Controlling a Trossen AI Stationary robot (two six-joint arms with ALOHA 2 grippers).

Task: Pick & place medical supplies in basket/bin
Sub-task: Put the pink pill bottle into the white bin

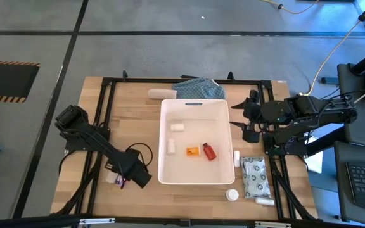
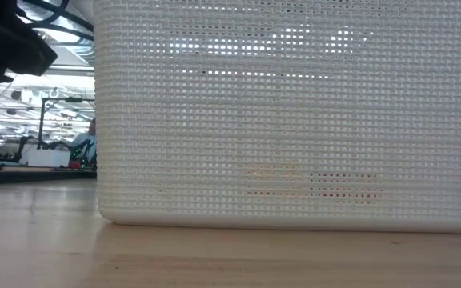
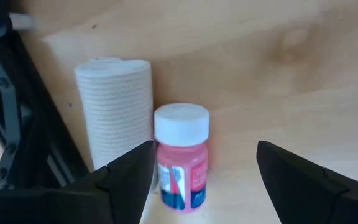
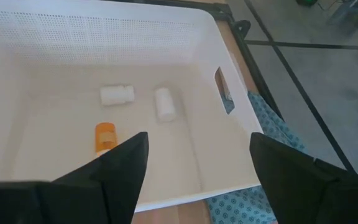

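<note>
Left gripper (image 3: 197, 177) was partly open, nothing held, hanging low at the table's near-left corner. A pink bottle (image 3: 180, 155) with a white cap lay on its side right between its fingers (image 3: 129, 171), closer to the one finger, apart from both as far as I could tell. Touching the bottle on that same side lay a white gauze roll (image 3: 115, 106), just outside the finger and partly behind it.

Handling, my read: bottle was small rigid plastic, probably light, label glossy so somewhat slippery. Best grip was across the body below the cap; the cap's lip would stop it sliding out. Lying on its side, so an off-centre close could roll it. The roll looked soft and compressible, with a textured wrap that grips easily; it could get nudged or dragged along.

Right gripper (image 4: 197, 168) was also open and empty, hovering beside the white bin (image 1: 163, 142), its camera looking down into it. Bin already held an orange vial (image 4: 105, 135), two small white bottles (image 4: 117, 94) and a red bottle (image 1: 208, 151).
</note>
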